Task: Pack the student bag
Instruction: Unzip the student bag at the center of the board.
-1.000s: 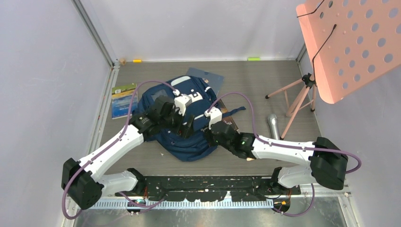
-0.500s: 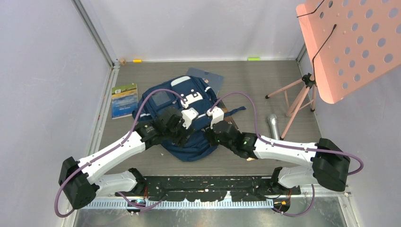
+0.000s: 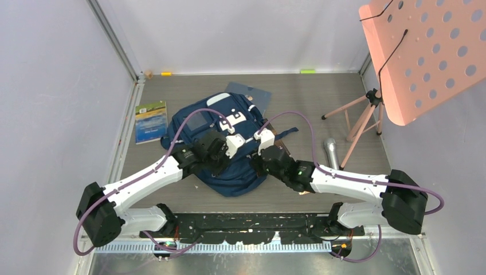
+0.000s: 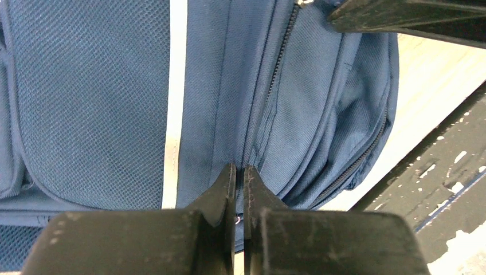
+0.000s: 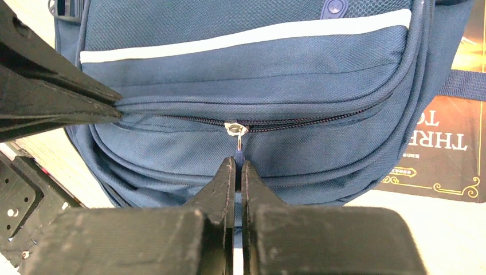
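Grey bench point(image 3: 321, 97) carries the bag point(image 3: 238, 183) at its middle. My left hand point(image 4: 239, 175) has just snapped together on the fabric beside the zip point(image 4: 261, 109), while my right hand point(image 5: 238, 166) pinches the zip pull point(image 5: 236, 137); I reckon unzipping comes next.

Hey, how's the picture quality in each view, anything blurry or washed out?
Top external: even light, sharp, only soft shadows around the student bag. Left wrist: weave crisp, table beside it washed out. Right wrist: zipper pull sharp, book lettering readable.
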{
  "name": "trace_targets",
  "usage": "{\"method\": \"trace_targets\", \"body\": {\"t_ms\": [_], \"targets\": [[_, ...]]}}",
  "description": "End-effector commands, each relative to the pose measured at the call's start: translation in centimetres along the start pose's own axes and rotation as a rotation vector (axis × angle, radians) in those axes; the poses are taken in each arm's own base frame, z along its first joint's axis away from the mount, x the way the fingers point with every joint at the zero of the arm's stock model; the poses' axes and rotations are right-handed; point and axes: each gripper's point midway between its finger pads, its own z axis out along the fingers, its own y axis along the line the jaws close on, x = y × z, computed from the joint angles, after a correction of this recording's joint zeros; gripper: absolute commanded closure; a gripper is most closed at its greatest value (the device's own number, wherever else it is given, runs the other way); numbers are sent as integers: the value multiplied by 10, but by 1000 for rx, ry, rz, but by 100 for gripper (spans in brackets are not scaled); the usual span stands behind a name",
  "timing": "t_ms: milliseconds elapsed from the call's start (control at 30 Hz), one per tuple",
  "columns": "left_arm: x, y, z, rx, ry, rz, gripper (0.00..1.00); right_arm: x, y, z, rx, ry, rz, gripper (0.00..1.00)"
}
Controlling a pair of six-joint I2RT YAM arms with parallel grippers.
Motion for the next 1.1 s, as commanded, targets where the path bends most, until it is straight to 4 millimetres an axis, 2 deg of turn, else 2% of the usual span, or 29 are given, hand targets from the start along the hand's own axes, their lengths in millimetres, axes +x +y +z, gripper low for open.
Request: {"method": "trace_targets", "body": {"t_ms": [0, 167, 267, 400, 467, 700, 900, 967, 1067], "targets": [[-32, -19, -2, 92, -100, -3, 100, -23, -8, -10, 26, -70, 14, 100], [-67, -37, 0, 173, -233, -108, 100, -21, -15, -13, 37, -40, -28, 100], [-86, -38, 7, 176, -286, -158, 100, -20, -17, -15, 39, -22, -60, 100], [-115, -40, 12, 199, -384, -215, 100, -6, -22, -17, 53, 51, -97, 99], [-128, -42, 15, 212, -415, -229, 100, 0, -18, -17, 26, 73, -94, 99], [-143, -41, 29, 209, -433, -238, 100, 8, 15, -19, -77, 65, -79, 100], [-162, -34, 22, 187, -514, -262, 100, 18, 42, -18, -138, 57, -78, 99], [-166, -34, 18, 189, -528, -267, 100, 20, 46, -16, -131, 55, -76, 99], [-162, -31, 13, 173, -510, -269, 100, 20, 37, -11, -65, 41, -40, 100]]}}
